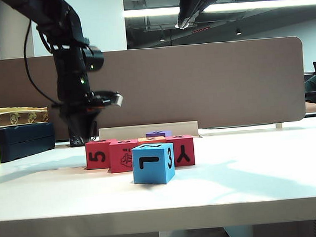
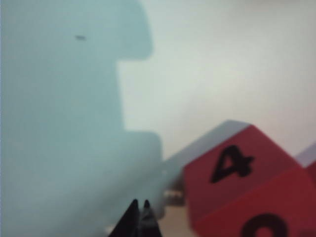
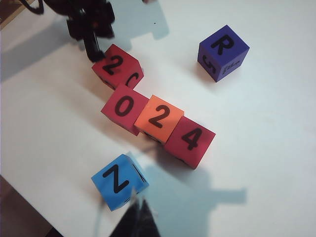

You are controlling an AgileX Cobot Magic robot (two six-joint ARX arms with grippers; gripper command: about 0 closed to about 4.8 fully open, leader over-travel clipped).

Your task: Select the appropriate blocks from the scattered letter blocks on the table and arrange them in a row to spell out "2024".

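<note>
**Four cubes lined up reading 2-0-2-4 on the table**

Checking my feeds. Nearest the front edge of the white table (image 1: 260, 187) sits the blue foam cube (image 1: 153, 163), showing L and 3 to the outside camera and Z on top in the right wrist view (image 3: 120, 181). It stands apart from the row, just in front.

Behind it is the row: red foam cube with 2 on top (image 3: 117, 66), red foam cube with 0 (image 3: 125, 107), orange foam cube with 2 (image 3: 159, 118), red foam cube with 4 (image 3: 190, 141). The last three touch side to side; the first 2 sits a bit skewed at its end. From outside, those show 5 (image 1: 98, 154), a small drawing (image 1: 123, 155) and Y (image 1: 184, 151).

Left gripper (image 1: 79, 136) hangs just beside the first red cube, fingers pressed together, nothing in them. Right gripper (image 3: 137, 222) is high above the table, also pinched closed and empty.

Further back: a purple foam cube marked R (image 3: 223, 52), then the brown divider panel (image 1: 210, 82).
</note>
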